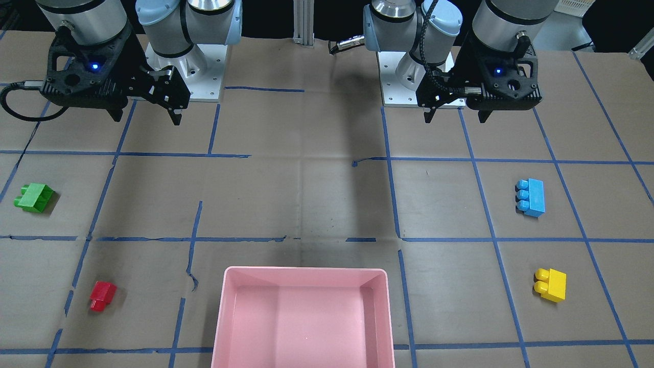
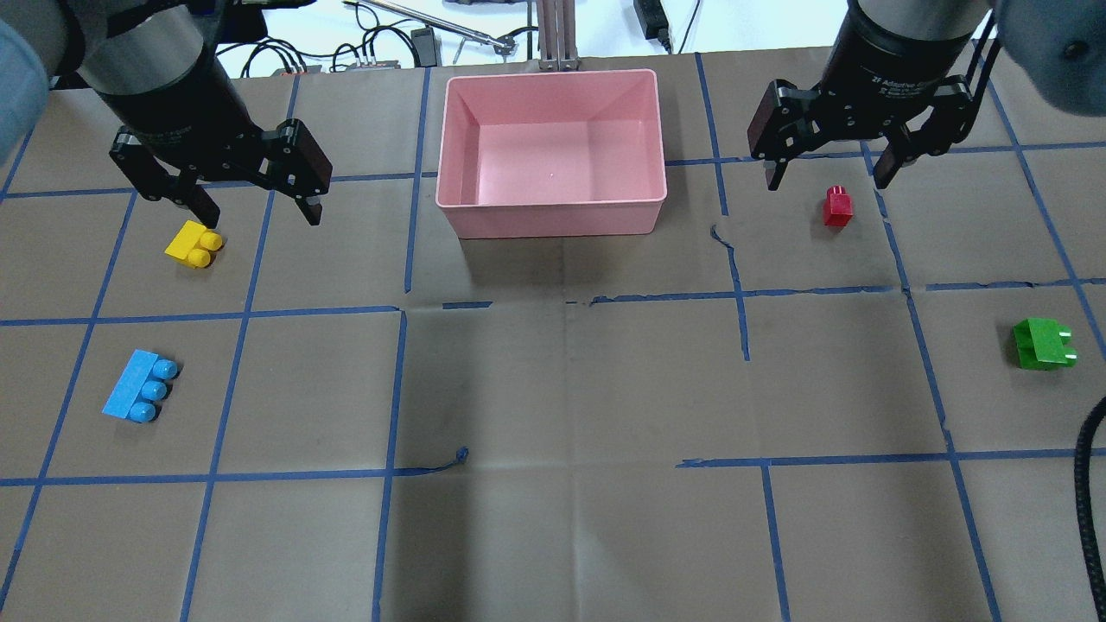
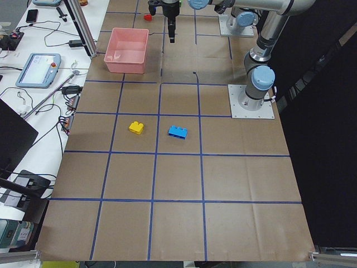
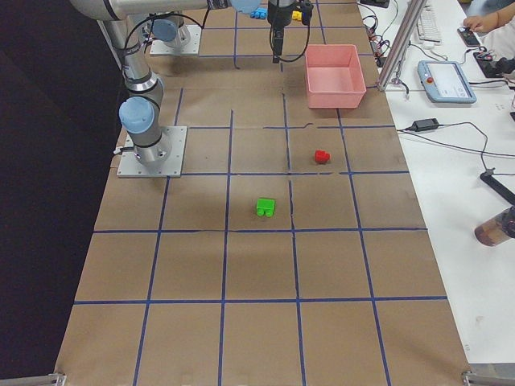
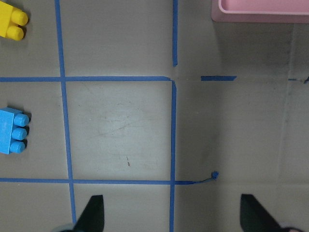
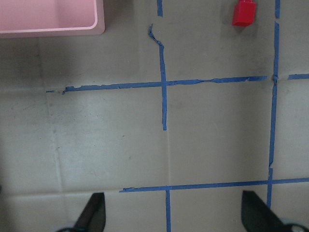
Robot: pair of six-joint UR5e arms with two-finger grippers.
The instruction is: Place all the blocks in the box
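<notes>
**Holding nothing, with all four blocks outside the box**

Shows the left gripper [image 2: 259,212] up above the table [image 2: 570,389], fingers spread wide, with nothing between them. Shows the right gripper [image 2: 826,181] the same way: wide open and touching nothing.

Finds the yellow block [image 2: 194,244] and the light blue block [image 2: 138,387] lying on the table on the left arm's side, near each other but apart. Finds the red block [image 2: 837,206] lying down on the table on the right gripper's side. Finds the green block [image 2: 1043,344] well apart from the red one, closer to the robot.

Places the pink box [image 2: 550,206] at the far middle of the table, between the two grippers, with all four blocks outside it.
</notes>
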